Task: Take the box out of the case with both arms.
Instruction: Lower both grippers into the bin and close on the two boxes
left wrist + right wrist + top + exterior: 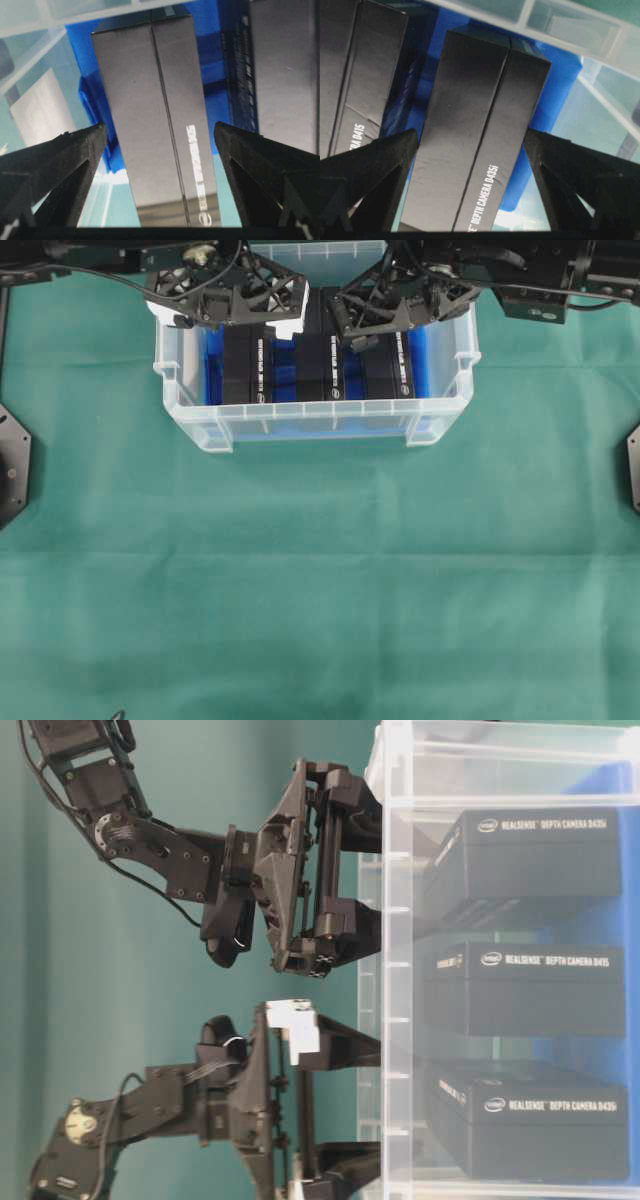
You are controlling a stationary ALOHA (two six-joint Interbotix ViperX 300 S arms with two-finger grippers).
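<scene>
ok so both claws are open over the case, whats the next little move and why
Probably lower both a little further, then close. The left claw straddles the left box and the right claw straddles the right box, jaws wide on either side and not yet touching.

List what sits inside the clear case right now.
Three black boxes stand side by side in the case on blue cloth. Both open grippers, left and right, cover their far ends and the case's back.

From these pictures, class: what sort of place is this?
Probably a robotics lab bench: two robot arms, left gripper and right gripper, over a green cloth, with a clear bin of depth-camera boxes.
</scene>
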